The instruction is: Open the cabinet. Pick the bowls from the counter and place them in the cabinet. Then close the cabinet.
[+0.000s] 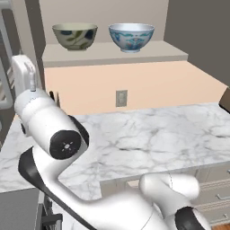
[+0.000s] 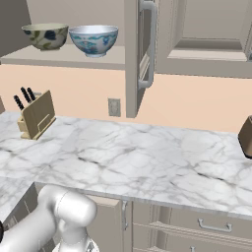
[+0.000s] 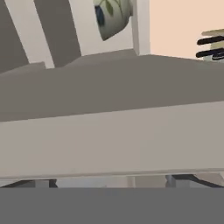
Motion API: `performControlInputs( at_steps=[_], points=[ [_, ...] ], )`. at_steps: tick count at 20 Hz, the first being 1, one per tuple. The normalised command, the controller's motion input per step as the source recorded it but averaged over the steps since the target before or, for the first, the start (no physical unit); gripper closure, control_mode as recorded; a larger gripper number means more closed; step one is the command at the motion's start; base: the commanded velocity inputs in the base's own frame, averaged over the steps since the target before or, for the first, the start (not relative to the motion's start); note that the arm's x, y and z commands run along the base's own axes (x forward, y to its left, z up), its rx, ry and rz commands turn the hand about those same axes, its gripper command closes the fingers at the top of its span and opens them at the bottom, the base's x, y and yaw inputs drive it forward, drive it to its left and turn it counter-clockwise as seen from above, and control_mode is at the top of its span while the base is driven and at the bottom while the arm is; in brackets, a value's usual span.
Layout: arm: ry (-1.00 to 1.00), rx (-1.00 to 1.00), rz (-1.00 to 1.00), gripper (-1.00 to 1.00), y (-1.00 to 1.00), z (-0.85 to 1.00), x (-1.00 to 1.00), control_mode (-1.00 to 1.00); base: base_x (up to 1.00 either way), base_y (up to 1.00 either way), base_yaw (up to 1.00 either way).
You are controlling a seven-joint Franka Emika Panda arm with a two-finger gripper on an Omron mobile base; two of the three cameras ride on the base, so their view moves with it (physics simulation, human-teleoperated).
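Olive leaf-marked bowl (image 1: 75,36), blue-white floral bowl (image 1: 131,37).

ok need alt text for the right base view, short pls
Two bowls sit side by side on the shelf of the open cabinet: an olive-beige bowl left of a blue-white floral bowl. The cabinet door stands open edge-on above a white marble counter holding a knife block.

Glossy glazed ceramic bowls (image 1: 75,36), matt beige cabinet (image 1: 112,54) shelf, polished grey-veined marble counter (image 2: 147,152), brushed metal bar handle (image 2: 150,44), wooden knife block (image 2: 37,115)
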Motion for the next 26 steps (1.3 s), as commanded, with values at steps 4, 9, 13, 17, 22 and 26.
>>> performControlInputs(
  at_steps=[4,9,13,17,22,26],
  points=[
    [0.13,0.00,-0.28,-1.00,-0.70,-0.28,0.99,-1.00,0.00,0.00,0.00],
    [0.09,0.15,-0.05,-1.00,-1.00,-0.04,0.58,-1.00,0.00,0.00,0.00],
    [0.11,0.14,0.00,-1.00,-1.00,0.00,0.74,-1.00,0.00,0.00,0.00],
    [0.03,0.12,0.00,-1.00,-0.99,0.00,0.67,-1.00,0.00,0.00,0.00],
    [0.00,0.11,0.00,-1.00,-0.85,0.00,0.74,-1.00,0.00,0.00,0.00],
    [0.00,0.14,0.00,-1.00,-0.72,0.00,0.89,-1.00,0.00,0.00,0.00]
  ],
)
